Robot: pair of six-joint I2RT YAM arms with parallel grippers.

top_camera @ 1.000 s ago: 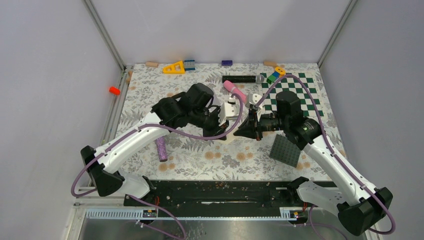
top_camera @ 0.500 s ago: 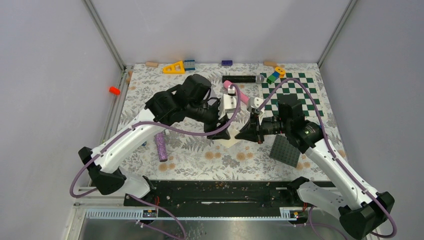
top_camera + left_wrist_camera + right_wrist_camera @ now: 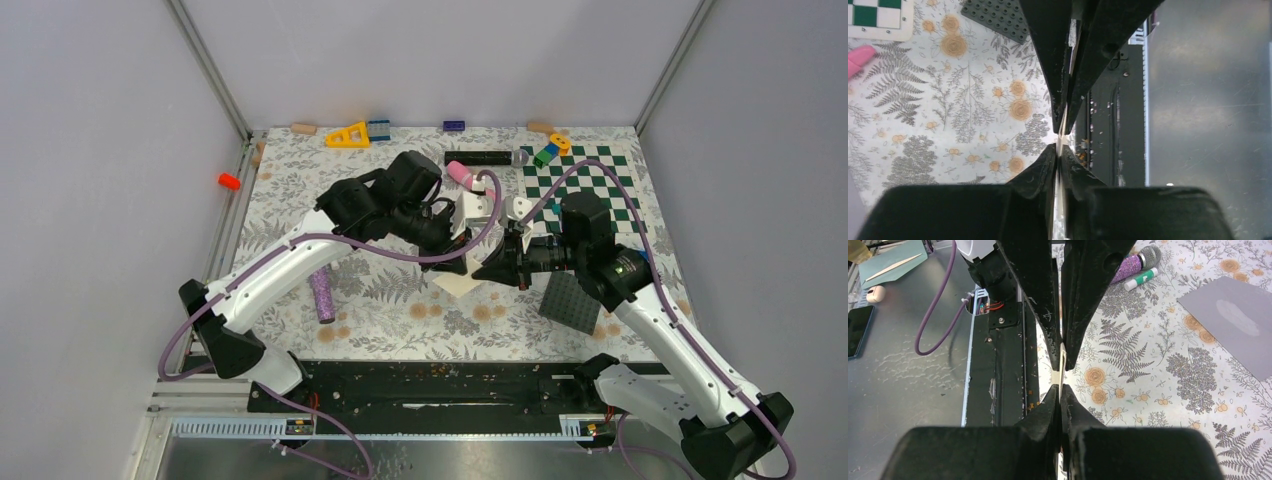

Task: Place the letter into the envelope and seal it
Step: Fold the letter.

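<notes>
Tan paper, the letter (image 3: 459, 284), is held on edge over the middle of the bench (image 3: 400, 320), pinched from both sides. The left hand (image 3: 458, 266) and the right hand (image 3: 478, 271) meet tip to tip, each clenched on the sheet. Both wrist views show the sheet only as a thin pale edge between shut fingers.

The envelope (image 3: 1235, 322) lies flat on the bench, apart from both hands. It is on the left arm's side of the grip and farther from the arm bases. Its long axis runs slantwise in the right wrist view.

Judgement: the left arm is the nearer one, and the letter must travel that way.

Not established:
- The envelope's flap and which way its mouth faces, as the frame edge cuts it off.
- The envelope's place in the overhead view, where the left arm covers it entirely.
- The letter's full outline, and whether its lower corner touches the bench.
</notes>
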